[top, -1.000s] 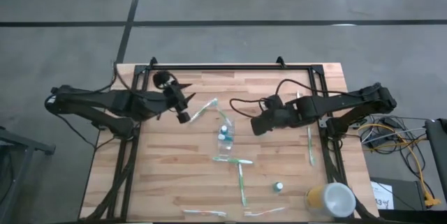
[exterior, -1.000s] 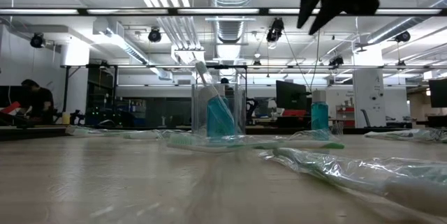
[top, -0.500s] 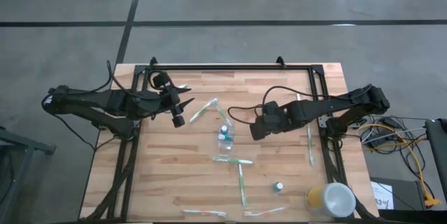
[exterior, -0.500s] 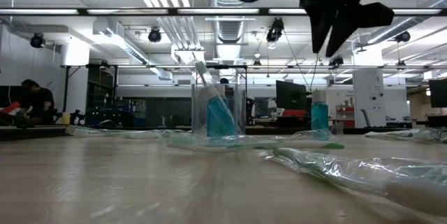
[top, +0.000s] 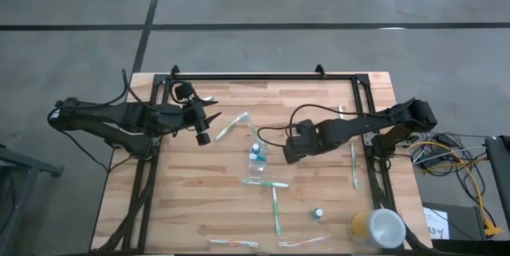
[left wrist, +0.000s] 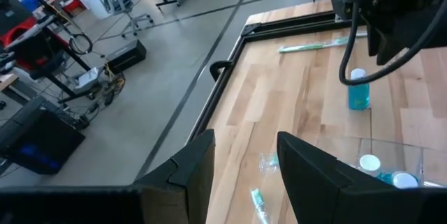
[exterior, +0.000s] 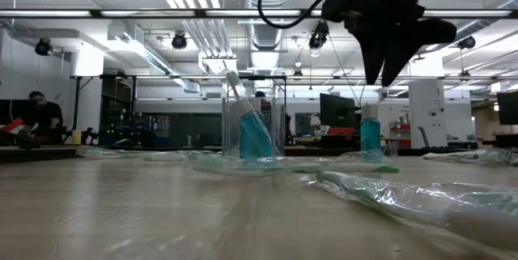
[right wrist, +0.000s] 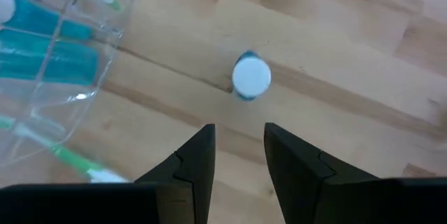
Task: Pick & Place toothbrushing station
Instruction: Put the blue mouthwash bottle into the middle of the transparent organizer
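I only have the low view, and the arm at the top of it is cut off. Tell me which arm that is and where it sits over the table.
Observer: That is the right gripper, hovering just to the right of the clear cup.
Operator: Report whether it carries anything.
Observer: Nothing. In its wrist view the fingers stand apart and empty, and a white-capped tube stands alone on the wood ahead of them.
Operator: Now give me the left arm.
Observer: The left gripper is open and empty over the table's left part, with a toothbrush lying between it and the cup.
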Controlling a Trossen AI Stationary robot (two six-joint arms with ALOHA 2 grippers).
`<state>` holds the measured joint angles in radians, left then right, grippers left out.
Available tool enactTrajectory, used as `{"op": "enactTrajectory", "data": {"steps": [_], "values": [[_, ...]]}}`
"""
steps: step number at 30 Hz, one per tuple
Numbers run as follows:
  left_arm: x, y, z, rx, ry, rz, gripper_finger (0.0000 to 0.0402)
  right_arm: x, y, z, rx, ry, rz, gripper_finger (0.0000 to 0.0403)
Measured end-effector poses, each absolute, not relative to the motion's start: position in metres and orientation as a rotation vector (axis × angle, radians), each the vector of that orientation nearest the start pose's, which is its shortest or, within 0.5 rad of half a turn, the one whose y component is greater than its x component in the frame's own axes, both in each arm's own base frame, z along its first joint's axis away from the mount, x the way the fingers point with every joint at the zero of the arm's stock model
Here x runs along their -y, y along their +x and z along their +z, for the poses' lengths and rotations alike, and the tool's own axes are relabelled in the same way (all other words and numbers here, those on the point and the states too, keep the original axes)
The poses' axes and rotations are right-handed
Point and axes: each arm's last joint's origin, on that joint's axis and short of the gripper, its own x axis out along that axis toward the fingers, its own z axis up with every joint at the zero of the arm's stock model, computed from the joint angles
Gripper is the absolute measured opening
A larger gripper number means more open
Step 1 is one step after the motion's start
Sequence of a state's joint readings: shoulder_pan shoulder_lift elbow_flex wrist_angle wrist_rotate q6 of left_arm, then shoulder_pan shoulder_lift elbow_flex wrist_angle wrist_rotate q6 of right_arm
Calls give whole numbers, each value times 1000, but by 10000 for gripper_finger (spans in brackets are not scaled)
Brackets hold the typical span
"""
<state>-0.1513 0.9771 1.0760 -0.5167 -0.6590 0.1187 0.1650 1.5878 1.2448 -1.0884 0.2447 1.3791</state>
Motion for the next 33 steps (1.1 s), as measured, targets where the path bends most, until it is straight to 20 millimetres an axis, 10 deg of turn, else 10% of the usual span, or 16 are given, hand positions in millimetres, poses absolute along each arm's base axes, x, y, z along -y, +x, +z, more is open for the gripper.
{"op": "enactTrajectory", "data": {"steps": [20,33], "values": [[9,188,368,-460,345,516,161,-38,287,246,-1095,772,-941,118],[2,137,383,-290,62,478,161,-38,285,246,-1112,784,-935,118]]}}
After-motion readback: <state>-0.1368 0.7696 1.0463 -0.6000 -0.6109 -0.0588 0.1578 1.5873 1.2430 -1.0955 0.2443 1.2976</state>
